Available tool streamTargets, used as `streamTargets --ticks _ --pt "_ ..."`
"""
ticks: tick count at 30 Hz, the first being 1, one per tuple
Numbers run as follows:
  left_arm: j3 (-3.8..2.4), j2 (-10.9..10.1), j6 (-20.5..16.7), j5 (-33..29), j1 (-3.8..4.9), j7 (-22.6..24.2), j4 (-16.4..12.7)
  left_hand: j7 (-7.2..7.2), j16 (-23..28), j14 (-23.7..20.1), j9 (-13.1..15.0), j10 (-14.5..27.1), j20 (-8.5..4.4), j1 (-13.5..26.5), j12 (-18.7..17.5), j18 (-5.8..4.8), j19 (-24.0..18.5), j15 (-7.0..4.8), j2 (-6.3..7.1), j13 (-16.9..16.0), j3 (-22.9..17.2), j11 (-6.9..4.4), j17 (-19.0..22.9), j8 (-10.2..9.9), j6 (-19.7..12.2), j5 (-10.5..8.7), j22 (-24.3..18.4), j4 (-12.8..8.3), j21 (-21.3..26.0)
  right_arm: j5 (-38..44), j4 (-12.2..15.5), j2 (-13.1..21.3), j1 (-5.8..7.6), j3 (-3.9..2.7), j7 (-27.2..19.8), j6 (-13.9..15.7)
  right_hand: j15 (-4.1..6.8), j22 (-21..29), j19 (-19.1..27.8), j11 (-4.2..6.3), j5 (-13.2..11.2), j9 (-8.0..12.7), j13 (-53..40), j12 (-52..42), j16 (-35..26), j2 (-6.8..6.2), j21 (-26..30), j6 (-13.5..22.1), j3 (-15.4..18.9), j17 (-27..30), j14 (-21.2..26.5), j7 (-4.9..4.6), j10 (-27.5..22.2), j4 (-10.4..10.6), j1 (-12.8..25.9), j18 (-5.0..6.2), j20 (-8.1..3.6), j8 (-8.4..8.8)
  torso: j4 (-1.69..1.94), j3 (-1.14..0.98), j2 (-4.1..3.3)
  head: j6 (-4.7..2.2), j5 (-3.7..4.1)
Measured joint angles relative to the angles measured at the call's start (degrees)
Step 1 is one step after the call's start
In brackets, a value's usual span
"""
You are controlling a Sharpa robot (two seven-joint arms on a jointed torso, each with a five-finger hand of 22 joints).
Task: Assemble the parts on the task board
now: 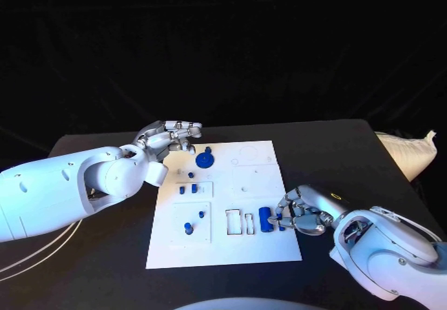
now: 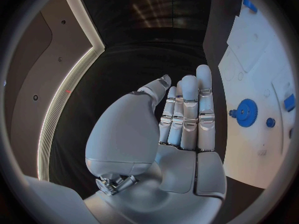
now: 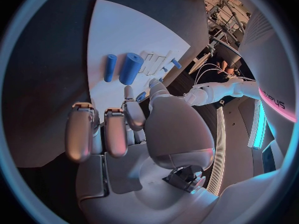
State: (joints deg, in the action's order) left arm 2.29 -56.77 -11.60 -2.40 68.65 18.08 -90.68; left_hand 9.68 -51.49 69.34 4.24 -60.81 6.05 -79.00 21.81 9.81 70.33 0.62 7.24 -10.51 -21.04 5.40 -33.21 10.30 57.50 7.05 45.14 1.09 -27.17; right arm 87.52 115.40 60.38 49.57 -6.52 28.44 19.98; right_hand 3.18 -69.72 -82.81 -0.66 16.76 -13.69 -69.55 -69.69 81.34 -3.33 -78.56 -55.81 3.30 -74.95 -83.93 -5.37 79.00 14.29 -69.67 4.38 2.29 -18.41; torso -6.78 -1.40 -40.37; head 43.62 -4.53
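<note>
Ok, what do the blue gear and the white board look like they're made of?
Blue gear: probably moulded or printed plastic, judging by its even, saturated blue and matte surface with no metallic glint. Task board: a thin, flat white sheet with a matte finish and shallow cut recesses; plastic or painted board, I can't tell which.

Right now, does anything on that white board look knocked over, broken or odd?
Nothing stands out. The task board lies flat and whole; two blue cylinders lie loose on it near the right hand, simply not yet assembled.
</note>
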Motion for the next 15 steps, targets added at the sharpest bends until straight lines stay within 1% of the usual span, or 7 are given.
streamTargets --ticks 1,5,8,11,15 --pt "0.00 -0.04 0.00 0.00 0.00 0.00 0.00 0.00 0.00 0.00 0.00 0.00 0.00 0.00 0.00 0.00 0.00 0.00 0.00 0.00 0.00 0.00 0.00 0.00 0.00 0.00 0.00 0.00 0.00 0.58 -0.06 -0.26 -0.01 -0.01 0.58 -0.13 0.00 -0.11 -0.18 0.00 0.00 -0.17 -0.08 0.00 0.00 0.00 0.00 0.19 0.21 0.00 0.00 -0.14 0.00 0.21 0.00 0.00 0.18 -0.19 -0.01 0.02 -0.01 0.10 0.00" --pt "0.00 -0.07 0.01 0.00 -0.01 0.00 -0.07 0.00 0.00 0.00 0.00 0.00 0.00 0.00 0.00 0.00 0.00 0.00 0.00 0.00 0.00 0.00 0.00 0.00 0.00 0.00 0.00 0.00 0.00 2.22 -0.61 -1.21 -0.02 0.00 2.10 -0.73 0.00 -0.36 -0.18 0.00 0.00 -0.79 -0.32 0.00 0.26 0.00 0.00 1.08 1.14 0.00 0.00 -0.06 0.00 1.14 0.00 0.00 0.19 -0.46 -0.04 0.09 -0.02 0.51 -0.04" --pt "0.00 -0.06 0.02 0.00 -0.01 0.00 -0.14 0.00 0.00 0.00 0.00 0.00 0.00 0.00 0.00 0.00 0.00 0.00 0.00 0.00 0.00 0.00 0.00 0.00 0.00 0.00 0.00 0.00 0.00 3.22 -1.17 -1.85 -0.02 0.00 3.10 -1.24 0.00 -0.51 -0.18 0.00 0.00 -1.09 -0.42 0.00 0.26 0.00 -0.22 1.28 1.68 0.01 0.00 -0.25 0.00 1.68 0.00 0.00 0.19 -0.86 0.02 0.13 -0.04 0.72 0.03" --pt "0.01 -0.07 0.02 0.00 -0.01 0.00 -0.24 0.00 0.00 0.00 0.00 0.00 0.00 0.00 0.00 0.00 0.00 0.00 0.00 0.00 0.00 0.00 0.00 0.00 0.00 0.00 0.00 0.00 0.00 3.90 -1.61 -2.45 -0.02 0.01 3.89 -1.69 0.00 -0.62 -0.18 0.00 0.00 -1.37 -0.49 0.00 0.50 0.00 -0.22 1.59 2.09 0.01 0.00 -0.16 -0.01 2.09 0.00 0.00 0.19 -0.86 0.03 0.14 -0.05 0.81 0.02" --pt "0.01 -0.12 0.03 0.00 -0.02 0.00 -0.31 0.00 0.00 0.00 0.00 0.00 0.00 0.00 0.00 0.00 0.00 0.00 0.00 0.00 0.00 0.00 0.00 0.00 0.00 0.00 0.00 0.00 0.00 4.64 -2.34 -3.53 -0.07 0.04 4.89 -2.33 0.00 -0.80 -0.18 -0.01 0.00 -1.53 -0.56 0.11 0.50 0.17 -0.22 1.78 2.55 0.01 0.00 -0.34 -0.01 2.23 0.17 0.00 0.19 -1.09 -0.08 0.09 -0.05 0.94 -0.30"
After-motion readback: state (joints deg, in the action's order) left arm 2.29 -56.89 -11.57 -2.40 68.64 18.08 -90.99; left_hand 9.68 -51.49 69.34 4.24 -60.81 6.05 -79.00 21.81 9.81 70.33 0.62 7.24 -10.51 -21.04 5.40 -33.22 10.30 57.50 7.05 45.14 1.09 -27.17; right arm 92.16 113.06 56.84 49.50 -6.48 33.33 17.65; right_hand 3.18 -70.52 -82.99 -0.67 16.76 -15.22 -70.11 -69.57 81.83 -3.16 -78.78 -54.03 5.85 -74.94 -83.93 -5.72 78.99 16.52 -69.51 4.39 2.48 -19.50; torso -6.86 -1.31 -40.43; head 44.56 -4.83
